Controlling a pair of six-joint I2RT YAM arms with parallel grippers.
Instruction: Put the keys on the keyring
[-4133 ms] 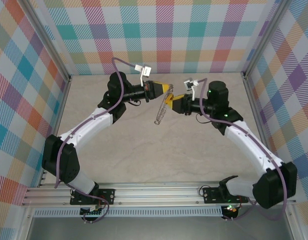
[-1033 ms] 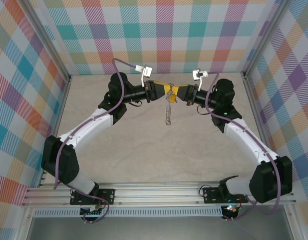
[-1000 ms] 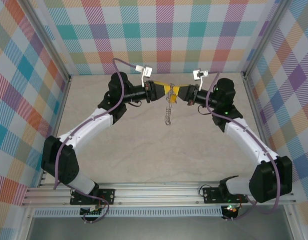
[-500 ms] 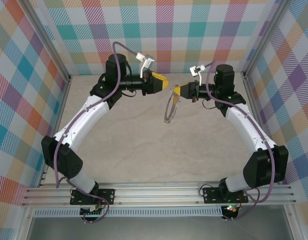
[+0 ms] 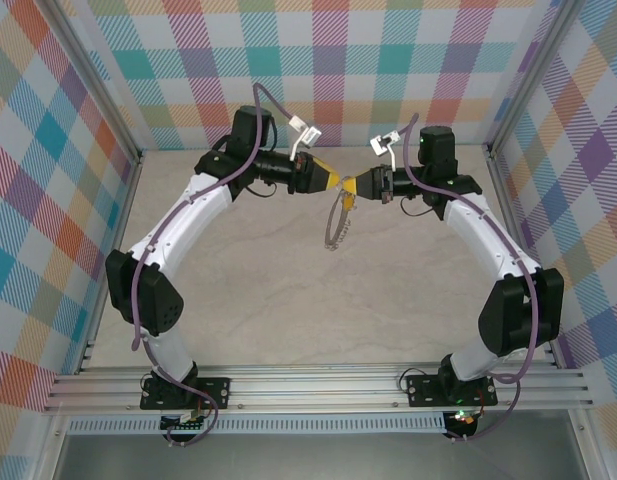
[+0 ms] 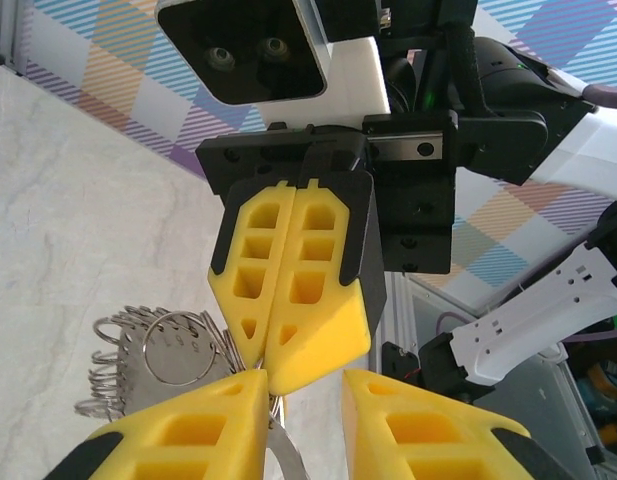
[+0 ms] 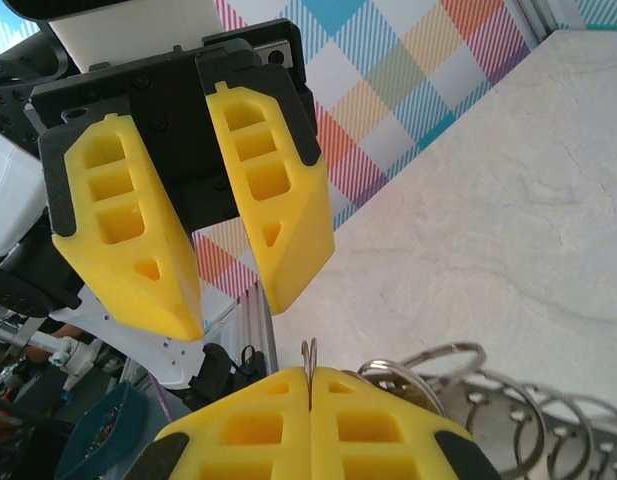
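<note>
The table is pale beige, faintly marble-veined.

L gripper back tip-to-tip w/ R gripper, L jaws wider

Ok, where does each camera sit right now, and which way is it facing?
Top external: above and behind the bases, facing down at the table; both arms show.
Left wrist: on the left gripper, facing along its open fingers at the right gripper.
Right wrist: on the right gripper, facing out over its shut fingers at the left gripper.
Shared: the keyring, in all three.
</note>
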